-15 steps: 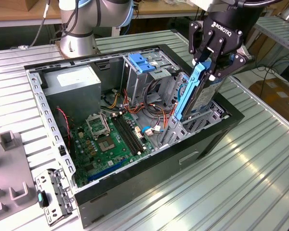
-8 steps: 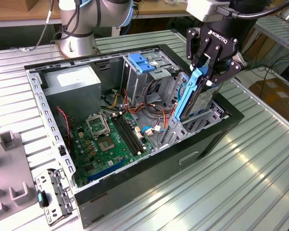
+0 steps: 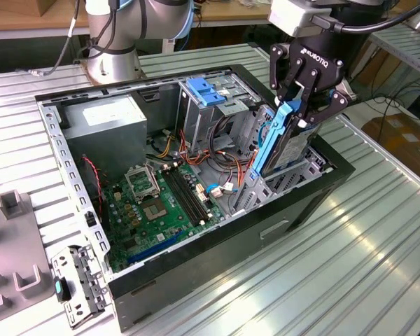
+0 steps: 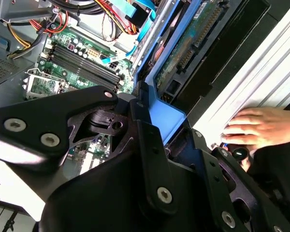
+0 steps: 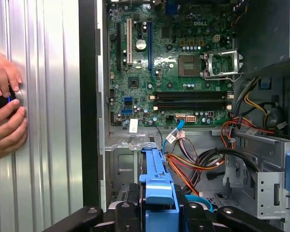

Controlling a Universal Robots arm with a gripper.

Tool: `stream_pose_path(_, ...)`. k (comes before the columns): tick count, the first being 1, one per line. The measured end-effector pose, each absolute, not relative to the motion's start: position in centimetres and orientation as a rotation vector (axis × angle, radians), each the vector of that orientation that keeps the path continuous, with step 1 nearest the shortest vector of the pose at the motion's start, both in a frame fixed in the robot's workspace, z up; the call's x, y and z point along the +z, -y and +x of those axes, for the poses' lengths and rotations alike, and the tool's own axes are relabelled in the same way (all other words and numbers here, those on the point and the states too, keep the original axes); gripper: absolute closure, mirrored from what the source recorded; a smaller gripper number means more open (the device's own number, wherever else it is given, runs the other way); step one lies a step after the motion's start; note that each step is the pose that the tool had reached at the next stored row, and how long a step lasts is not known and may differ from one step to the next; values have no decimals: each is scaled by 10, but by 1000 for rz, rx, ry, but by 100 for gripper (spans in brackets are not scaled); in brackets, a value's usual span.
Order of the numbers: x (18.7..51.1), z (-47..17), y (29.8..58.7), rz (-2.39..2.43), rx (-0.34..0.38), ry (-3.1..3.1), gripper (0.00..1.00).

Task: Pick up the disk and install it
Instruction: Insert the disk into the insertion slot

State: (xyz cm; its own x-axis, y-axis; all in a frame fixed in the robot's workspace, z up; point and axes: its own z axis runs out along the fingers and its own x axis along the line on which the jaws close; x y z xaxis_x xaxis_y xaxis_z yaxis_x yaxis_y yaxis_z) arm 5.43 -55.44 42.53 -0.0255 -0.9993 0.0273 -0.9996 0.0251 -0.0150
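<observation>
The disk (image 3: 276, 143), a dark drive framed in bright blue rails, stands on edge, its lower end inside the metal drive cage (image 3: 297, 175) on the side of the open computer case (image 3: 217, 227) at the exterior view's right. My gripper (image 3: 301, 112) is shut on its upper end from above. In the second wrist view the disk's blue end tab (image 4: 164, 118) sits between the black fingers (image 4: 147, 140), with the drive's circuit side beyond. In the first wrist view the blue rail (image 5: 157, 179) runs away from the gripper (image 5: 157, 212) into the bay.
The green motherboard (image 3: 161, 203) lies on the case floor amid loose red, orange and blue cables (image 3: 224, 164). A light-blue latch plate (image 3: 206, 89) tops the rear cage. The grey power supply (image 3: 108, 122) fills the far corner. A person's hand (image 4: 261, 125) rests on the ribbed table beside the case.
</observation>
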Motion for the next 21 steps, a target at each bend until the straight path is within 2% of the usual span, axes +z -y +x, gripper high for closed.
stream_pose_path(9, 425, 54, 554, 2186, 47, 2243, 63)
stream_pose_path(10, 425, 54, 554, 2186, 47, 2242, 62)
stream_pose_path(11, 425, 54, 554, 2186, 47, 2243, 55)
stream_pose_path(16, 419, 55, 554, 2187, 47, 2243, 55)
stream_pose_path(17, 416, 55, 554, 2186, 47, 2243, 56)
stream_pose_path(21, 404, 55, 554, 2186, 47, 2243, 82)
